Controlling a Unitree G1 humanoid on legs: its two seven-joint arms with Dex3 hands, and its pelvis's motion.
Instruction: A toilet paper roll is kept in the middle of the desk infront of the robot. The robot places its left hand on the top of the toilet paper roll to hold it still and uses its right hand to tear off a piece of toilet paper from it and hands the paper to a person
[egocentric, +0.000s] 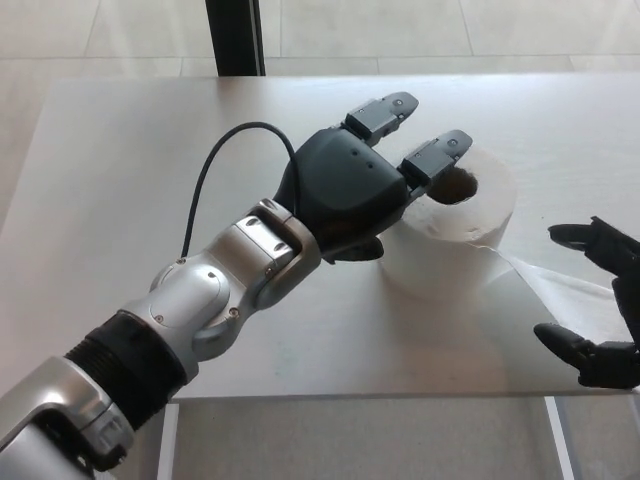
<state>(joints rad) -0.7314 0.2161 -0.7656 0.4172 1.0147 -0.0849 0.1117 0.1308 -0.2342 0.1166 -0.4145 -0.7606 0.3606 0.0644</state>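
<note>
The white toilet paper roll (455, 235) stands upright on the desk (120, 200), its brown core partly visible, a loose sheet trailing rightward. The left hand (350, 190) hovers over it, fingers spread, holding nothing. The right hand (600, 320) waits nearby, fingers wide apart.

Beyond my desk's far edge I see a pale tiled floor (120, 30), its grout lines running across and away from me. 1 dark upright post (235, 35) stands on it, just behind the far edge. Below the near edge, 2 white legs (168, 440) of the frame show against grey floor.
</note>
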